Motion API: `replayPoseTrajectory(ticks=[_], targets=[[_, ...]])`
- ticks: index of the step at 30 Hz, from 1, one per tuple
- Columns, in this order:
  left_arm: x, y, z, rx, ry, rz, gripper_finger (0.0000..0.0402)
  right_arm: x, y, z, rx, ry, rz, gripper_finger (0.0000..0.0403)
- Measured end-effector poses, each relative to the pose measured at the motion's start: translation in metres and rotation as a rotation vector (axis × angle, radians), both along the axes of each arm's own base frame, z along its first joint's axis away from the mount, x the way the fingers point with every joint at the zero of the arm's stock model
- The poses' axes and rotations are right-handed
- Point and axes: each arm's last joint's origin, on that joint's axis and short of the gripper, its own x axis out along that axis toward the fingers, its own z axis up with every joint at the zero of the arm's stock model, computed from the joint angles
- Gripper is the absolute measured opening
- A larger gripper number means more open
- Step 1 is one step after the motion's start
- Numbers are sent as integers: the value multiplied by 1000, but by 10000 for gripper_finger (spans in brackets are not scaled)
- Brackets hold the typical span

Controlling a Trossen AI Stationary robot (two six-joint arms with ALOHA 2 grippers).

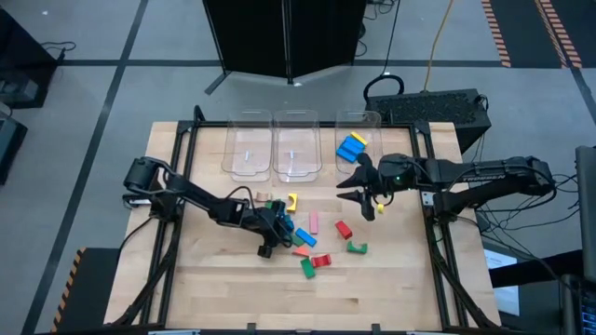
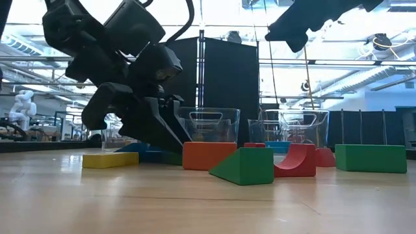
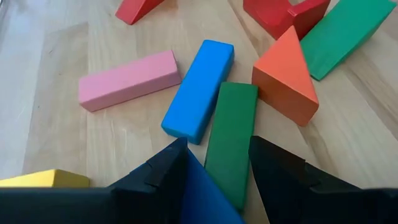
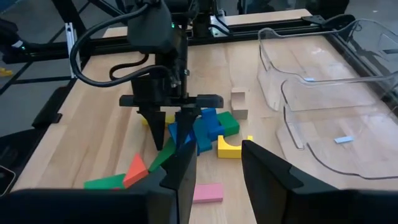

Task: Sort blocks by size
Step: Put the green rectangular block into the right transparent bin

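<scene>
Straddling a green block (image 3: pixel 231 140) whose long axis runs straight out between its fingers, the left gripper (image 1: pixel 277 229) sits low at mid-table, jaws apart, not clamped. Only its wrist view shows the blue block (image 3: pixel 199 89) lying parallel alongside. Rightward, the right gripper (image 1: pixel 358 191) hovers, part-open and empty.

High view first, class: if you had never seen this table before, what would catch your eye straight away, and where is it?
The scatter of bright blocks mid-table stands out first, with the left claw down among them at the cluster's left edge, fingers either side of a green block. Next come three clear bins in a row along the far edge, the rightmost holding blue and yellow blocks, with the right claw hovering just in front of it.
</scene>
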Motion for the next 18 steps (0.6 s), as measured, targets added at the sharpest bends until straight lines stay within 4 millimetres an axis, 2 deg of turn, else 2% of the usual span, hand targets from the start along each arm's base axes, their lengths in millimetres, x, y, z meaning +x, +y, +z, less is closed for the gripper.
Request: replayPoseTrajectory(ticks=[18], targets=[[7, -6, 7, -82, -69, -89, 176, 0, 1, 0, -7, 0, -8, 116]])
